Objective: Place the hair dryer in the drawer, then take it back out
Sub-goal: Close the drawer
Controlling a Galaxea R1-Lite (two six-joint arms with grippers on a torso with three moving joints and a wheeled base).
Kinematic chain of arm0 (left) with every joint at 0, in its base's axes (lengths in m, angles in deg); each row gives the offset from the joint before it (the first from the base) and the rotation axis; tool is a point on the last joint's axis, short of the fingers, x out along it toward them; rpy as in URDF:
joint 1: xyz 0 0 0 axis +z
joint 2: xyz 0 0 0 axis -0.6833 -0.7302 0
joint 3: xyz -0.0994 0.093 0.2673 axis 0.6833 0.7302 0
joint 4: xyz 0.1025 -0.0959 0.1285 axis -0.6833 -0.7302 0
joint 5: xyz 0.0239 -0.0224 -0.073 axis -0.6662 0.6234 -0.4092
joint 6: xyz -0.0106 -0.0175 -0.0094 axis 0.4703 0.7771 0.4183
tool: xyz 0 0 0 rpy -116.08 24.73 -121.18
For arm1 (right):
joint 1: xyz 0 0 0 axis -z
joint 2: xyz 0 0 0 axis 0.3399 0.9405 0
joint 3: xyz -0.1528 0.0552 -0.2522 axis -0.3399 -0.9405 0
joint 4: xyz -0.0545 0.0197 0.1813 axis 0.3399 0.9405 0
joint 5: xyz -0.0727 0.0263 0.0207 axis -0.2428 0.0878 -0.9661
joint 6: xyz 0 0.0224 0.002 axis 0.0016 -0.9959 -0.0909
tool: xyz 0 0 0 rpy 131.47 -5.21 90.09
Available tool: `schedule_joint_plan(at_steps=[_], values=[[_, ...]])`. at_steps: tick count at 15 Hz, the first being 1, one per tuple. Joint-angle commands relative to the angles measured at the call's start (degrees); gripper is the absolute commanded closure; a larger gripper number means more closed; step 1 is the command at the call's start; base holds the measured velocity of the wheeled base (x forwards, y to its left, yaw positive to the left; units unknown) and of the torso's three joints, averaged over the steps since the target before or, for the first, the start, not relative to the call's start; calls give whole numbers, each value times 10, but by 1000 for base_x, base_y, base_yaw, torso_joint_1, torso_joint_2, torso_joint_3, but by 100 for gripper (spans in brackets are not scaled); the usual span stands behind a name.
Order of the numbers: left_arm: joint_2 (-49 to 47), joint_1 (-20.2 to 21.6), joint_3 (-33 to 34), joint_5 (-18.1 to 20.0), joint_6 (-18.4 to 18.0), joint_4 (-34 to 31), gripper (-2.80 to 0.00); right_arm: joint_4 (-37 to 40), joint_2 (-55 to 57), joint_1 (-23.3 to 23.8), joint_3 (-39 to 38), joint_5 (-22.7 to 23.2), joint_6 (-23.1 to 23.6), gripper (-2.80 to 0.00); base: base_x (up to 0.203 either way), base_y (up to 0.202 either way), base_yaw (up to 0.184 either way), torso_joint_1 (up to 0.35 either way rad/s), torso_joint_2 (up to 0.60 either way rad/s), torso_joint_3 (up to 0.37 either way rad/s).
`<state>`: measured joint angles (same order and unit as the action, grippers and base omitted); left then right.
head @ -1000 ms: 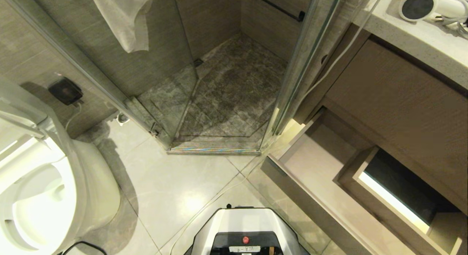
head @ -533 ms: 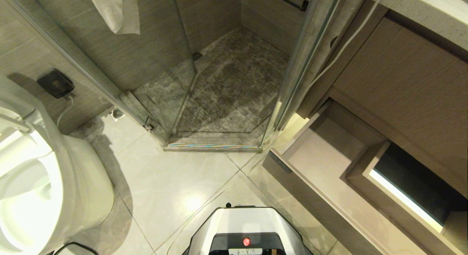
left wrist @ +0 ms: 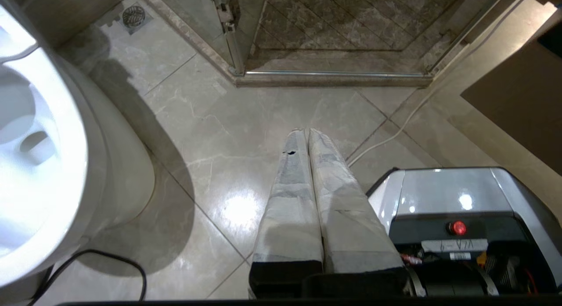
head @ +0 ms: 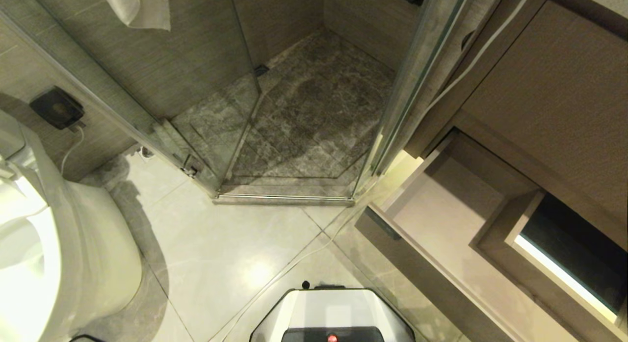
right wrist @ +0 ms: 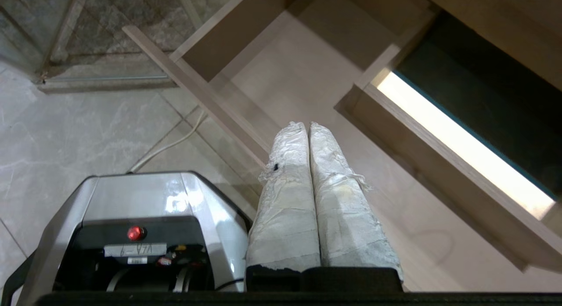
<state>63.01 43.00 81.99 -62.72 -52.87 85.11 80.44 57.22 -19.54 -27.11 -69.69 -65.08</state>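
You have the drawer (head: 441, 244) standing pulled out at the right, under the tall wood-grain panel (head: 554, 101); its pale floor is bare as far as you can see. A smaller inner box (right wrist: 439, 152) with a lit strip sits in its far part. The hair dryer is in none of your views now, but earlier it could be seen lying on the counter; only a thin white cord (head: 471, 62) runs down the side of the cabinet and across the floor (head: 235, 249).

Left pincer (left wrist: 306, 132): jaws pressed together, nothing in them, hanging over the floor beside the toilet (left wrist: 52, 156). Right pincer (right wrist: 306, 126): jaws likewise together and empty, hanging above the front rail of the drawer. Neither arm shows in the head view; only the robot's base (head: 333, 312) does.

Judged step: the very end. The drawer is still open, the dryer already taken back out and let go on the counter.

What the next move seems to call for: nothing more to grasp, so keep both arms at rest with their jaws shut. Mind the cord, which could snag on the drawer's near corner by the shower (head: 304, 131).
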Motion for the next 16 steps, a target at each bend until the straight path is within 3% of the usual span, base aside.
schedule_joint_plan(at_steps=[1,11,16], values=[[-1,0,0,0,0,-1,0,2,1,0,0,-1,-1,0,0,0,0,-26,447,424],[-1,0,0,0,0,-1,0,2,0,0,0,0,-1,0,0,0,0,-23,402,372],[-1,0,0,-1,0,-1,0,1,1,0,0,0,-2,0,0,0,0,81,180,280]])
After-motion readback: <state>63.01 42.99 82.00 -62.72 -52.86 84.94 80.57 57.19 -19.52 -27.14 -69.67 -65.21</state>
